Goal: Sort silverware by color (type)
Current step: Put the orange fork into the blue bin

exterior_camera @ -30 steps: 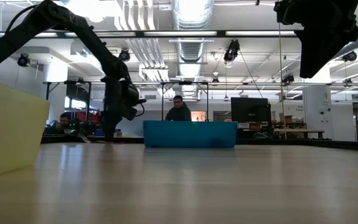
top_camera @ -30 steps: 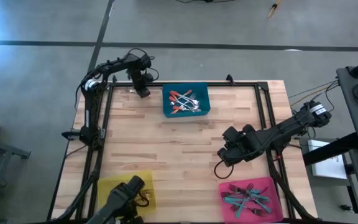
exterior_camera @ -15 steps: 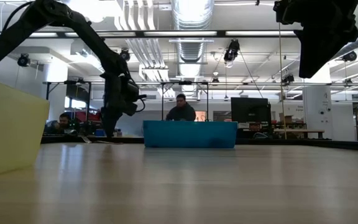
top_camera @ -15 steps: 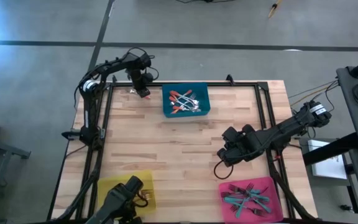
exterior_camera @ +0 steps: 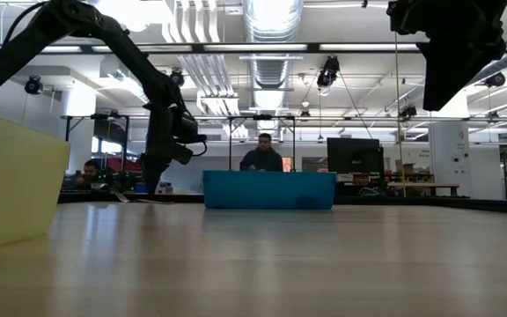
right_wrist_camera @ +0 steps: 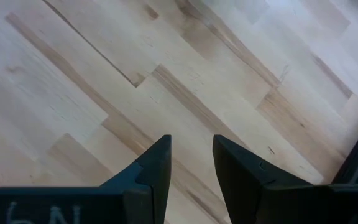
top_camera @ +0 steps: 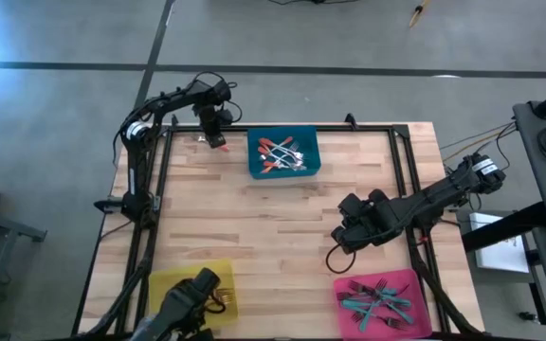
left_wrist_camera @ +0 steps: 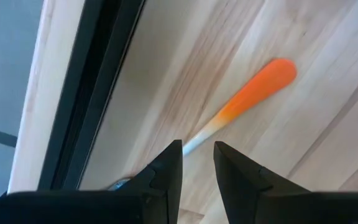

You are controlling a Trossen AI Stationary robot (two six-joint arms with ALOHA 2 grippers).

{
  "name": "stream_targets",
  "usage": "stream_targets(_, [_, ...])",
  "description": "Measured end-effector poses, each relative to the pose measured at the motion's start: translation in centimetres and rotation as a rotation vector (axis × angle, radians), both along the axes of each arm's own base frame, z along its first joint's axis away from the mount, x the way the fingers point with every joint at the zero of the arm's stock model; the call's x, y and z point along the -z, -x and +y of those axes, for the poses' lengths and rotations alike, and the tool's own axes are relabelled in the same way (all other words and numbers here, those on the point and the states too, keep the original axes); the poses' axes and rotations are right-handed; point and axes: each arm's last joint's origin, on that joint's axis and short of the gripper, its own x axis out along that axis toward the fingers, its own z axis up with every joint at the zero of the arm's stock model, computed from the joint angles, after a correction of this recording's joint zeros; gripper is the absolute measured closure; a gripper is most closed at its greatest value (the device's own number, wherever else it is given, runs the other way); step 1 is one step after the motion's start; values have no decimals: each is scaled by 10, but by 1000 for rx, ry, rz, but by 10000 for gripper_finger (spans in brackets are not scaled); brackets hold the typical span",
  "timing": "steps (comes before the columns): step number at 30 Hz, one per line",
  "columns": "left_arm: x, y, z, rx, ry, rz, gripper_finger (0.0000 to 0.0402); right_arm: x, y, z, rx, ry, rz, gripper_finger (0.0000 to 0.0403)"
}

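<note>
- Nearest edge of worktop (top_camera: 254, 218), left corner: yellow bin (top_camera: 190, 280) with gold forks (top_camera: 224, 301) in it
- Near edge, right corner: pink bin (top_camera: 417, 280) holding a loose heap of teal-handled forks (top_camera: 379, 301)
- Just beyond the pink bin, right gripper (top_camera: 341, 237) hangs above bare wood, clear of the surface. Fingers (right_wrist_camera: 157, 162) parted, nothing between them, only planks below
- Far side, middle: blue bin (top_camera: 313, 142) holding red-orange-handled forks (top_camera: 278, 153) with silver heads, piled crosswise
- Far left corner, just beside the blue bin: left gripper (top_camera: 216, 131) points down, close over the worktop by the dark frame rail (left_wrist_camera: 98, 81)
- One orange-handled fork (left_wrist_camera: 253, 93) lies flat on the wood under it, outside any bin. Its pale neck runs in beneath one fingertip, the handle sticking out past the tips
- Left fingers (left_wrist_camera: 166, 168) narrowly apart, released, the gap between them bare
- Beyond the worktop, in the low view: a person (exterior_camera: 263, 157) behind the blue bin
</note>
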Motion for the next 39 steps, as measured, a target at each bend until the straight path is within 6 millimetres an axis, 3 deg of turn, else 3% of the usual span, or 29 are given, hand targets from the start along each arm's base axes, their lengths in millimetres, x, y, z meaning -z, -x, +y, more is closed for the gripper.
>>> stream_targets(10, [14, -1, -1, 5, 41, 55, 325, 0, -1, 0, 10, -6, -14, 291])
stream_targets(39, [10, -5, -8, 63, 20, 130, 316, 0, -2, 1, -2, -8, -21, 291])
